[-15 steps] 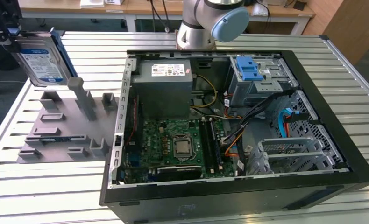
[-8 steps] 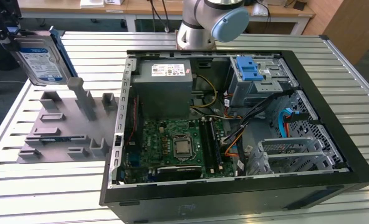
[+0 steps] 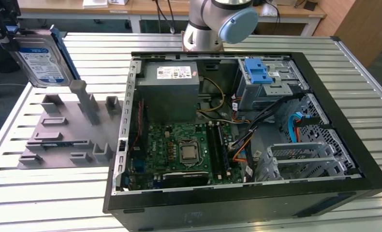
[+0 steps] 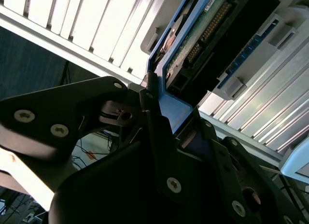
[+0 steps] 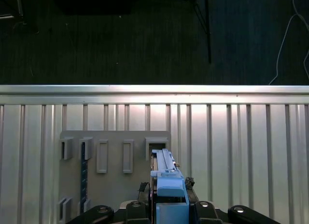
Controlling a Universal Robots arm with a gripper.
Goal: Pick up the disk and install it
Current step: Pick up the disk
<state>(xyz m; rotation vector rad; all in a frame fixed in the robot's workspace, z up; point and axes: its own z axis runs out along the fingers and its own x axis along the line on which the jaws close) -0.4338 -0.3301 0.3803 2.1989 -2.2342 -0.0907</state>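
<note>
disk (image 3: 41, 58) is up in the air above the grey rack (image 3: 65, 128), clear of its slots, standing on edge with the label showing. Its long axis runs straight out from the claw (image 3: 11, 41), down toward the rack. Claw is clamped on the disk's end, fingers (image 4: 161, 151) pinching the blue rail (image 4: 171, 108). Open PC case (image 3: 345, 159) sits just beside the rack on the bench (image 3: 49, 203), to the exterior view's right. The blue-latched drive cage (image 3: 262, 79) is well apart from the rack.
</note>
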